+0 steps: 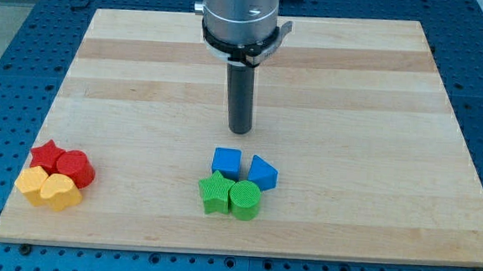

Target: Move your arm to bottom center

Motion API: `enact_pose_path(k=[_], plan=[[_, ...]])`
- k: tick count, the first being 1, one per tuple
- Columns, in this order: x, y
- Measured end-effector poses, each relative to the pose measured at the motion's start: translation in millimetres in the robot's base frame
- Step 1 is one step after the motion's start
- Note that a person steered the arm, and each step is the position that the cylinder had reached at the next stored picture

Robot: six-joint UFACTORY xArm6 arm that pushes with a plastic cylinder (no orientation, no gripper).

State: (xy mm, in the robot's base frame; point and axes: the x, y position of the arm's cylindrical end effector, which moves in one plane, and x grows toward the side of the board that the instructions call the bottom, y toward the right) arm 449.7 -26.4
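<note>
My tip (239, 130) rests on the table (377, 119) near its middle, a little toward the bottom edge, with the dark rod rising straight up into the grey arm flange at the top edge. There is no claw on this arm, only the rod, so nothing is opened, closed or held.

The task names no block; its target is the bottom-centre stretch of the table, and that spot lies directly past a cluster of four blocks. Just below my tip, apart from it, sit the blue cube (226, 161) and the blue wedge-shaped block (263, 172), and touching them from below are the green star-shaped block (215, 192) and the green cylinder (244, 199).

The risk, as I judge it, is a straight run toward the bottom edge: the tip would strike the blue cube first, shove it into the green pair and possibly drive a green block off the table. Skirting the cluster on either side looks safer.

Near the bottom-left corner, well apart, lie a red star-shaped block (48, 154), a red block (76, 167), a yellow block (33, 182) and a yellow heart-shaped block (61, 192), out of the likely path.
</note>
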Motion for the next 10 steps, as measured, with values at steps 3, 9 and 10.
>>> enact_pose_path(k=[3, 9, 10], plan=[[29.6, -93.0], [168.7, -70.6], [168.8, -41.6]])
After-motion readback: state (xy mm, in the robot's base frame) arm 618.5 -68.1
